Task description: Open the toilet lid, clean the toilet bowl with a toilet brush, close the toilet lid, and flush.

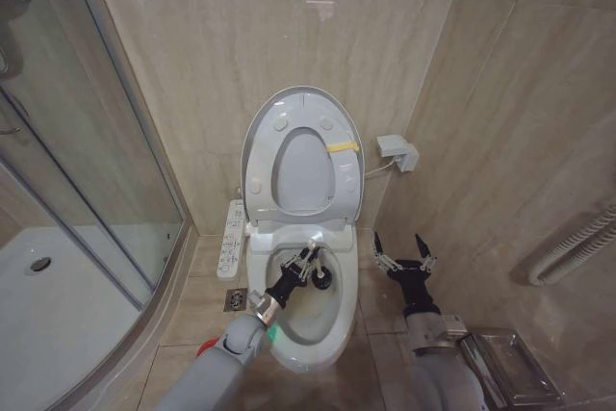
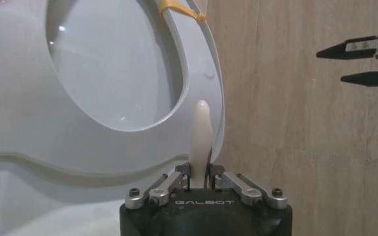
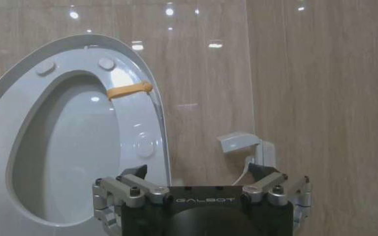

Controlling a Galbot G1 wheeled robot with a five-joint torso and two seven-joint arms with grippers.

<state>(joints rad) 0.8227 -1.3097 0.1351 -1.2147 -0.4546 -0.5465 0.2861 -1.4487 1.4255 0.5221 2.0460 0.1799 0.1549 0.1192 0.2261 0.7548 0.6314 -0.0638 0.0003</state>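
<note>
The toilet lid (image 1: 318,108) and ring seat (image 1: 342,180) are raised upright against the wall at 12 o'clock. The left gripper (image 1: 306,267) is clamped on the white handle of the toilet brush (image 2: 200,137), with the dark head down inside the toilet bowl (image 1: 332,334). The right gripper (image 1: 402,251) is held spread wide, empty, at 3 o'clock of the bowl.

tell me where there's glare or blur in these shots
Right wrist view: bright spots of glare on the glossy wall tiles and on the raised toilet lid. Left wrist view: the toilet brush handle held in the left claw looks soft and out of focus, so close to the lens. Head view: evenly lit, with a faint sheen on the wall above the lid.
</note>
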